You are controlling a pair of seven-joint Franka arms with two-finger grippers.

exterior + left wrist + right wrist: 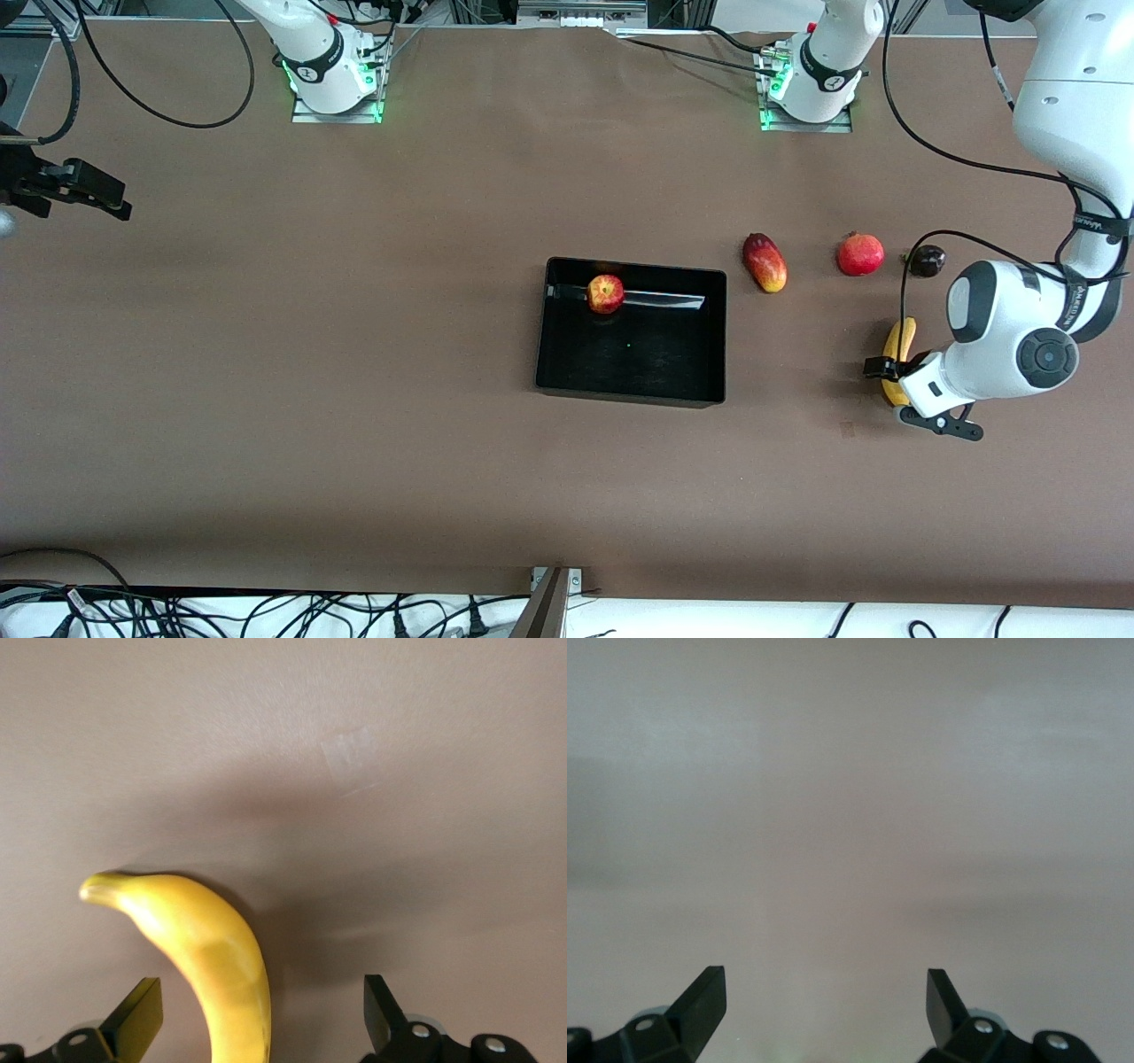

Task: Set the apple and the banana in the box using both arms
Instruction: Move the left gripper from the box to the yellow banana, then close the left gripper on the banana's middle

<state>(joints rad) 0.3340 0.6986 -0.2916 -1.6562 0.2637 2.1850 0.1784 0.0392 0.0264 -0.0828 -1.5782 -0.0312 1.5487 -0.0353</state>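
Note:
The red and yellow apple [605, 293] lies in the black box [567, 372], by the wall nearest the robots' bases. The yellow banana [898, 346] lies on the table toward the left arm's end. My left gripper [901, 366] is low over it and open, one finger on each side of the banana [208, 948], not closed on it; it also shows in the left wrist view [261, 1014]. My right gripper [93, 192] is open and empty over bare table at the right arm's end, and also shows in the right wrist view [826, 1005].
A red-yellow mango [765, 262], a red pomegranate [860, 254] and a dark plum [928, 260] lie in a row between the box and the left arm's end, farther from the front camera than the banana. A small tape patch [848, 429] marks the table.

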